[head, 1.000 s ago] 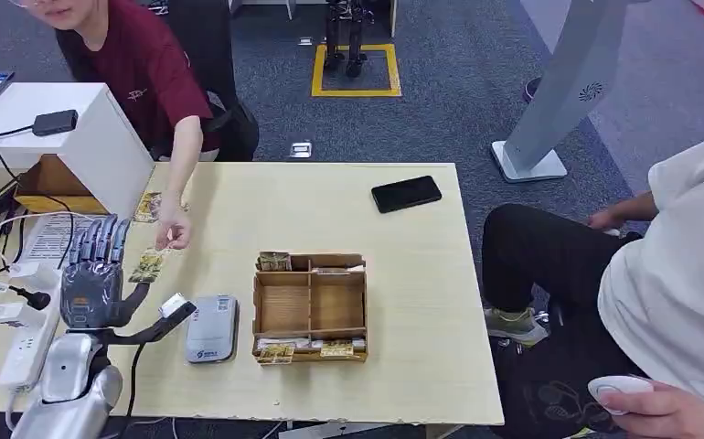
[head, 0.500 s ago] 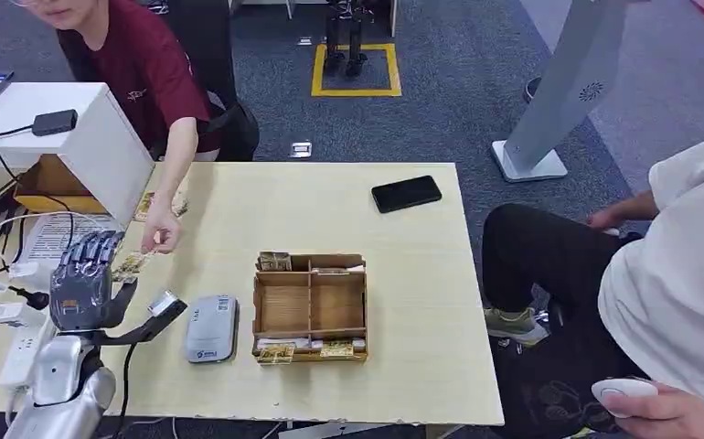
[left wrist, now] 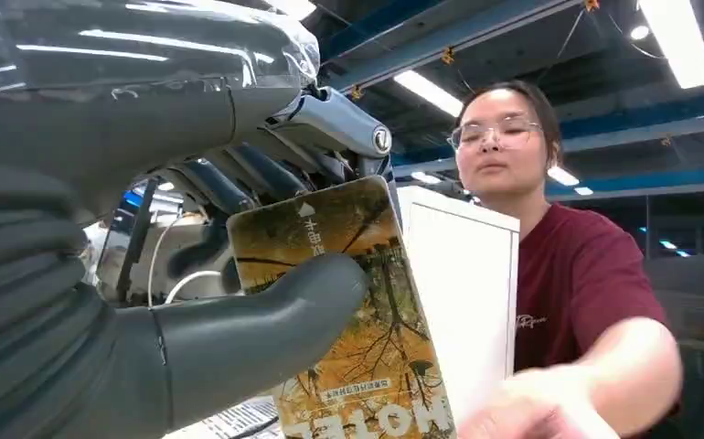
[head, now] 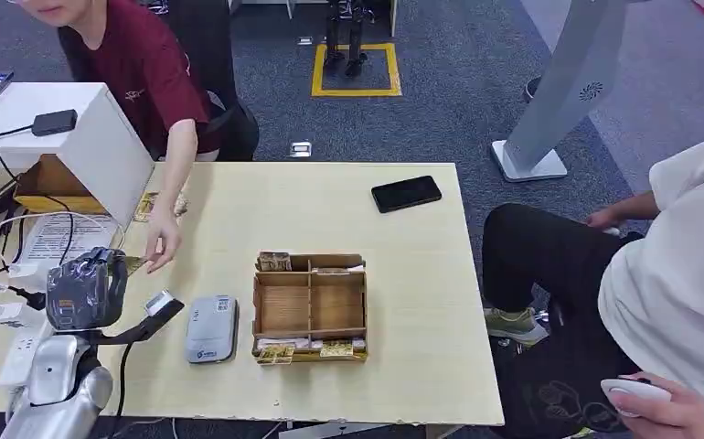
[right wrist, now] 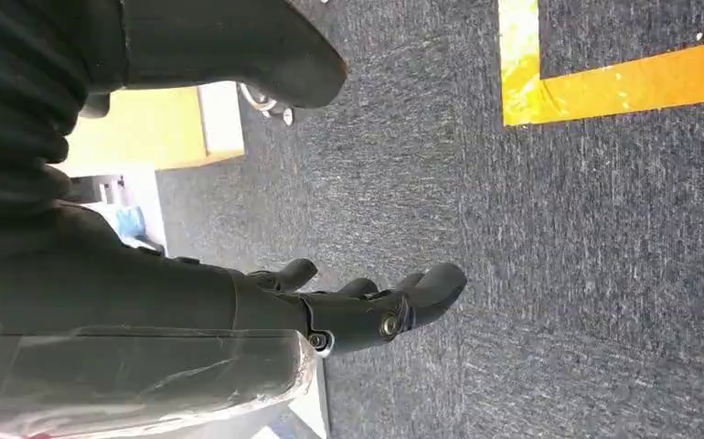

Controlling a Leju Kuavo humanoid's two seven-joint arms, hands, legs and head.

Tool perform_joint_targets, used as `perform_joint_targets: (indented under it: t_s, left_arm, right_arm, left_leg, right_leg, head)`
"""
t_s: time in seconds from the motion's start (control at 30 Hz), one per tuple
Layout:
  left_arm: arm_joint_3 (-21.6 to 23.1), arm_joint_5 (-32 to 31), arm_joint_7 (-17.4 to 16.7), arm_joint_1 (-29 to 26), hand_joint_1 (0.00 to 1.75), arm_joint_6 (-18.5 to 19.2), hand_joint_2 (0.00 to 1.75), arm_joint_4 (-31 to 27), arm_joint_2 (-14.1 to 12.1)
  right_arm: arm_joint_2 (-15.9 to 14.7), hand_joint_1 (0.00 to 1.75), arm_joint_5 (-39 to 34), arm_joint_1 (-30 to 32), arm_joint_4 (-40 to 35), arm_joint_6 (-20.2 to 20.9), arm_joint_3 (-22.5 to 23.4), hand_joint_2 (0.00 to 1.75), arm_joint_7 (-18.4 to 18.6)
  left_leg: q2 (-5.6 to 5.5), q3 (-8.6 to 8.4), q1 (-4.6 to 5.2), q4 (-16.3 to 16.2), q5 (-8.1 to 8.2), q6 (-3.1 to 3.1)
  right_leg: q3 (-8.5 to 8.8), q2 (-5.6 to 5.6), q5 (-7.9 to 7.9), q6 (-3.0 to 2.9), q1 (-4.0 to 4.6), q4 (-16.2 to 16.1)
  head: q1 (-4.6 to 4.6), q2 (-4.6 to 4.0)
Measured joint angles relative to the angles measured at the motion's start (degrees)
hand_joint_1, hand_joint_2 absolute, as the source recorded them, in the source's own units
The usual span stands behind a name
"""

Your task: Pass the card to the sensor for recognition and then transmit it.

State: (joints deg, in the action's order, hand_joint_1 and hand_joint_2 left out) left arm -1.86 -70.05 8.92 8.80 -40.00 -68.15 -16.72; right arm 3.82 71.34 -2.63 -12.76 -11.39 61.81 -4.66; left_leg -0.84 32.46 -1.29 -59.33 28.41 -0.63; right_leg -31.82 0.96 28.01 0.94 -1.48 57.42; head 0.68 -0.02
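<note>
From the head view, my left hand (head: 86, 291) stood raised above the near left part of the table (head: 421, 302), its back toward me and its fingers curled forward. A sliver of the card (head: 134, 264) peeked out just beyond my fingers. A person's hand (head: 162, 245) hung just past that card, close to it; I could not tell whether it touched. The grey card sensor (head: 211, 328) lay on the table just to the right of my hand, and the wooden divided tray (head: 311, 307) stood further right of that, with cards tucked in its near and far slots. A white box (head: 74, 137) stood beyond my hand, a black phone (head: 406, 193) lay far off to the right, and white cables and a power strip (head: 21, 352) sat to my left.

From the left wrist view, my left hand (left wrist: 239, 302) pinched the card (left wrist: 348, 320): the thick thumb pressed across its printed face and the darker fingers (left wrist: 229, 183) backed it from behind. The card showed an autumn-tree picture with lettering. Past it were the white box (left wrist: 463, 293) and the person in the dark red shirt (left wrist: 577, 283), with a blurred hand (left wrist: 540, 407) reaching toward the card's edge.

From the right wrist view, my right hand (right wrist: 367, 311) hung over grey carpet (right wrist: 559, 274), holding nothing, its fingers loosely bent and apart. A yellow floor stripe (right wrist: 604, 82) ran beyond it.
</note>
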Motion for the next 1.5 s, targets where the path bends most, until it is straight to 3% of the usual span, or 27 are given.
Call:
perform_joint_targets:
  t_s: [0.2, 0.47, 0.77, 0.87, 1.03, 1.1, 1.33, 1.5]
  left_arm:
    - [0.02, 0.8, 0.15, 0.0, 1.75, 0.06, 1.75, 0.0, -0.04]
    - [0.07, 21.93, 10.96, -0.65, 1.75, 2.12, 1.75, -1.55, 1.05]
    - [0.07, 24.66, 12.13, -1.03, 1.75, 3.49, 1.75, -3.78, 2.36]
    - [0.04, 30.77, 12.83, -0.99, 1.75, 8.32, 1.75, -4.48, 3.0]
    - [-0.07, 46.52, 12.83, -1.49, 1.75, 25.21, 1.75, -6.95, 4.9]
    - [-0.15, 50.98, 12.66, -2.13, 1.75, 29.67, 1.75, -8.09, 5.36]
    - [-0.57, 58.79, 11.43, -5.1, 1.75, 38.37, 1.75, -11.71, 5.7]
    - [-0.57, 60.63, 11.37, -8.62, 1.75, 40.85, 1.75, -14.25, 5.62]
  right_arm:
    - [0.0, 0.0, 0.02, -0.01, 0.0, 0.0, 0.55, 1.75, -0.07]
    - [0.0, 0.0, 0.72, -0.06, 0.0, -0.02, 0.87, 1.75, -0.66]
    - [0.0, 0.0, 0.9, -0.18, 0.0, -0.02, 0.92, 1.75, -0.68]
    - [0.0, 0.0, 0.96, -0.23, 0.0, -0.04, 1.03, 1.75, -0.63]
    - [0.0, 0.0, 0.85, -0.25, 0.0, -0.26, 1.57, 1.75, -0.48]
    - [0.02, 0.0, 0.83, -0.24, 0.0, -0.42, 2.12, 1.75, -0.44]
    - [0.11, 0.0, 0.68, -0.23, 0.0, -1.05, 3.1, 1.75, -0.37]
    - [0.24, 0.0, 0.68, -0.12, 0.0, -1.22, 3.8, 1.75, -0.33]
  left_leg:
    - [0.01, 0.0, 0.0, 0.0, 0.0, 0.0]
    - [-0.01, 0.0, 0.01, 0.0, 0.0, 0.0]
    - [-0.01, 0.01, 0.0, 0.0, 0.0, 0.0]
    - [-0.01, 0.0, 0.0, 0.0, 0.0, 0.0]
    - [-0.01, 0.02, 0.01, 0.0, 0.0, 0.0]
    - [0.0, 0.02, 0.01, 0.0, 0.0, 0.01]
    - [0.0, 0.03, 0.01, 0.0, 0.02, 0.02]
    - [0.0, 0.04, 0.01, 0.0, 0.02, 0.02]
  right_leg:
    - [0.0, 0.0, 0.0, 0.0, 0.0, 0.0]
    - [0.0, 0.0, -0.01, 0.0, -0.01, 0.0]
    - [0.0, -0.01, -0.01, 0.0, 0.0, 0.0]
    - [0.01, -0.01, -0.01, 0.0, 0.0, 0.0]
    - [0.02, -0.01, -0.01, 0.01, -0.01, 0.0]
    - [0.01, 0.0, -0.01, 0.01, -0.01, 0.0]
    - [-0.01, 0.0, 0.0, 0.0, 0.0, 0.0]
    - [-0.02, -0.01, 0.0, 0.01, 0.0, 0.0]
  head:
    - [0.0, 0.0]
    - [0.0, 0.0]
    - [0.0, 0.0]
    - [0.0, 0.0]
    - [0.02, 0.0]
    - [-0.02, 0.0]
    - [0.0, 0.0]
    - [0.02, 0.0]
